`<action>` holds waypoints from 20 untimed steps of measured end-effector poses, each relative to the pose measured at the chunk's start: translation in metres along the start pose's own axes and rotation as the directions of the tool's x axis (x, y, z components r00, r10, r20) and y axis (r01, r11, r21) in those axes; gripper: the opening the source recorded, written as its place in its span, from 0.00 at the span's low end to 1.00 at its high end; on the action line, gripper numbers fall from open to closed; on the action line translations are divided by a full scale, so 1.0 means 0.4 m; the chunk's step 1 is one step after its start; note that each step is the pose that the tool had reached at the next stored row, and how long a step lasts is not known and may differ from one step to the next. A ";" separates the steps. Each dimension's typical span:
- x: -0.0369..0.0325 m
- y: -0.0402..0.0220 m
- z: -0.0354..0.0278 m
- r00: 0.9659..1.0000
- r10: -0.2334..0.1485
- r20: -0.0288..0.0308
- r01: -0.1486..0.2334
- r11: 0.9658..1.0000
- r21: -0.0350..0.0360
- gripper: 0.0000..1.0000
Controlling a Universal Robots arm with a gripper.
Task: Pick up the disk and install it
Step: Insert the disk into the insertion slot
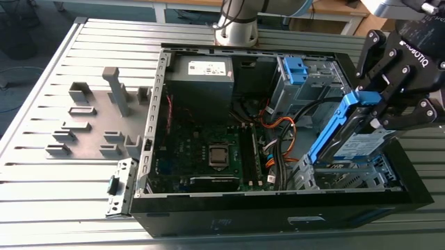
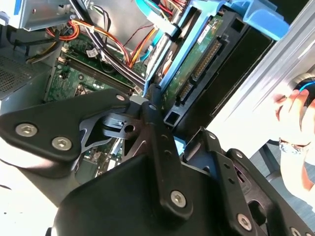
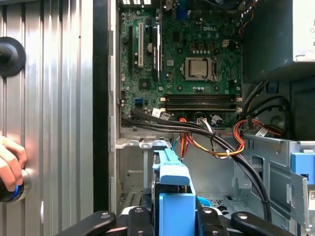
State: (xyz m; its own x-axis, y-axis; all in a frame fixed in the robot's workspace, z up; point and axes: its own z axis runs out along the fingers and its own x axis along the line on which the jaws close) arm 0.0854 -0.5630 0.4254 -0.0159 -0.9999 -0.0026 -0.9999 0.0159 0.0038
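One disk (image 1: 363, 141), a flat silver hard drive with white-and-blue label and bright blue plastic frame, hangs tilted above the drive bay (image 1: 344, 174) at the exterior view's right, its upper end clamped in the black gripper (image 1: 379, 109). One open black computer case (image 1: 278, 214) holds one green motherboard (image 1: 201, 151), one grey metal box (image 1: 201, 78) and one bare blue plastic clip (image 1: 295, 70).

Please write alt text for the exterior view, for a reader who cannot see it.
The robot's black hand holds the disk, in its blue frame, tilted over the metal drive bay at the exterior view's right of an open computer case. The case lies on a slatted metal table.
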 end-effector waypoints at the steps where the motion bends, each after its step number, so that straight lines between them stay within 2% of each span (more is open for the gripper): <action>1: 0.000 0.003 -0.001 1.000 0.000 0.000 0.000 1.000 0.002 0.36; 4: 0.000 0.006 -0.003 1.000 0.000 0.000 0.000 1.000 0.005 0.36; 8: 0.000 0.006 -0.002 1.000 0.008 -0.014 -0.008 1.000 0.005 0.36; 11: 0.001 0.006 -0.001 1.000 0.012 -0.020 -0.012 1.000 0.005 0.36; 20: 0.001 0.006 0.017 1.000 0.013 -0.020 -0.013 1.000 0.005 0.36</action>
State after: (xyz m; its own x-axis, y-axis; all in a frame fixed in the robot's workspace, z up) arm 0.0830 -0.5636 0.4187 -0.0285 -0.9994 0.0175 -0.9996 0.0285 -0.0014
